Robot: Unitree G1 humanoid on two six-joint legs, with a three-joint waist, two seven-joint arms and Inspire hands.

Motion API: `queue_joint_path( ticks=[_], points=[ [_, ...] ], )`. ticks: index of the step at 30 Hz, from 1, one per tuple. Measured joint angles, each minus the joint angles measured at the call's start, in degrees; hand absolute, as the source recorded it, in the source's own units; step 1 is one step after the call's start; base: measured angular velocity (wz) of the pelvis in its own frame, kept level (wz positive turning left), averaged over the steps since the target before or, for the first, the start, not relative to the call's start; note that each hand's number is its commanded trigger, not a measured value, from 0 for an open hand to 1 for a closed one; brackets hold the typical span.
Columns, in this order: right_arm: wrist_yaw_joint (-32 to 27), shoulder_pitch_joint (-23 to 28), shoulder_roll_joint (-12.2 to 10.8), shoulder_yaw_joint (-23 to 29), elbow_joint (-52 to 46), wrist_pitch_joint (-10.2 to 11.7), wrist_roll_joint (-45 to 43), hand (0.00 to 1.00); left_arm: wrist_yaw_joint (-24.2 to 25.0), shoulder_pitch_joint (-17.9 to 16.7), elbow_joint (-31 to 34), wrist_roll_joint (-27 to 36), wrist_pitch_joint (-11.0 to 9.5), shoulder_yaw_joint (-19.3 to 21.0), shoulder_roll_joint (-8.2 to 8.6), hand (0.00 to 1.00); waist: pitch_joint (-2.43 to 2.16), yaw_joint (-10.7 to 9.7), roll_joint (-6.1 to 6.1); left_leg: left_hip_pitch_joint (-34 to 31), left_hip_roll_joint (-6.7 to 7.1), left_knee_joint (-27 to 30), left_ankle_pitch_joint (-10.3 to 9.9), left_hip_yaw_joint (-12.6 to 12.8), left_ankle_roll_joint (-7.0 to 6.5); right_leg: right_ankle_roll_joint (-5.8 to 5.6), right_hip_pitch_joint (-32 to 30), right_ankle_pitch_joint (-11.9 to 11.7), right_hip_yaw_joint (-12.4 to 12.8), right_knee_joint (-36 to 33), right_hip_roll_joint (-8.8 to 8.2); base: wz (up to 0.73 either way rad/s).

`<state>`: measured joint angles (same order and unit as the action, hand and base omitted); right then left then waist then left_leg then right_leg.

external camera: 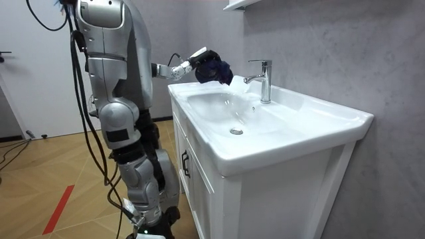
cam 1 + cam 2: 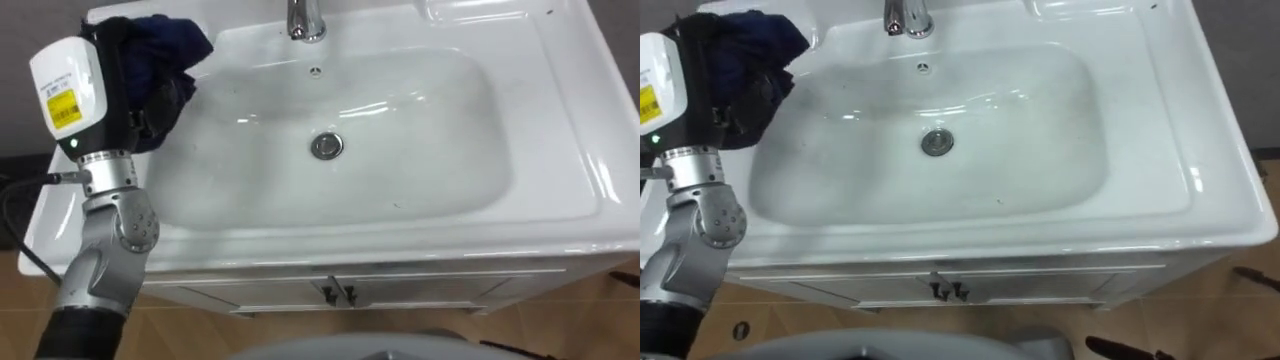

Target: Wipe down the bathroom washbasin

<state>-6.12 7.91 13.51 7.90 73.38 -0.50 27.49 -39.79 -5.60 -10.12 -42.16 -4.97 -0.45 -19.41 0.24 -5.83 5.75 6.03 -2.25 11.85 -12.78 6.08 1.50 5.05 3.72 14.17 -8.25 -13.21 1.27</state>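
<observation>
Our left hand [image 2: 112, 72] clutches the dark cloth [image 2: 176, 40] over the far-left rim of the basin [image 2: 560, 110]. Wiping looks about to start, so next we lower it into the bowl.

The shiny chrome tap [image 2: 305, 20] is cut off by the top edge in both eye views. The front part of the robot's left hand [image 2: 68, 90] is buried in the crumpled dark blue cloth [image 2: 172, 45]. The white ceramic basin [image 2: 560, 130] loses its right corner at the left eye view's edge. The small dark cabinet handles [image 2: 338, 294] are vertical bar pulls.
</observation>
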Motion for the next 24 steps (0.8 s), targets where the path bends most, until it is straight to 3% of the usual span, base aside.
queue_joint_path(
  ticks=[4, 14, 19, 24],
  points=[
    [0.0, 0.1, 0.0, 0.0, -0.3, 0.0, -0.8, 0.0, 0.0, -1.7, -0.2, 0.8, 0.3, 2.2, 0.0, 1.0, -0.31, 0.0, -0.38, 0.0, 0.05, -0.1, 0.0, 0.0, 0.0, -0.12, 0.3, -0.1, -0.5, 0.2, -0.07, 0.06],
    [-0.1, 1.8, 0.0, 0.2, -2.2, 0.0, -1.1, 0.0, 0.4, -2.0, -3.1, 1.2, 1.1, 2.6, 0.0, 1.0, -0.48, 1.1, -0.61, 0.7, 0.13, -0.1, 0.0, 0.0, 0.0, -0.23, 1.4, -0.2, -0.3, 0.7, -0.05, -0.01],
    [0.1, 2.4, -0.1, 0.2, -2.4, -0.3, -1.1, 0.0, 0.7, -2.2, -3.1, 1.2, 3.5, 2.6, 0.0, 1.0, -0.5, 1.4, -0.48, 0.8, 0.15, -0.3, 0.0, 0.0, 0.0, -0.23, 1.4, -0.2, -0.1, 0.8, -0.02, -0.01],
    [1.3, 2.5, -0.1, 0.2, -2.3, -0.4, -1.1, 0.0, 2.1, -3.0, -3.3, 1.2, 4.3, 2.6, -0.01, 1.0, -0.28, 1.4, -0.26, 0.9, 0.15, -0.3, 0.0, 0.1, 0.0, -0.23, 1.3, -0.2, 0.3, 0.8, 0.01, -0.03]
  ],
)
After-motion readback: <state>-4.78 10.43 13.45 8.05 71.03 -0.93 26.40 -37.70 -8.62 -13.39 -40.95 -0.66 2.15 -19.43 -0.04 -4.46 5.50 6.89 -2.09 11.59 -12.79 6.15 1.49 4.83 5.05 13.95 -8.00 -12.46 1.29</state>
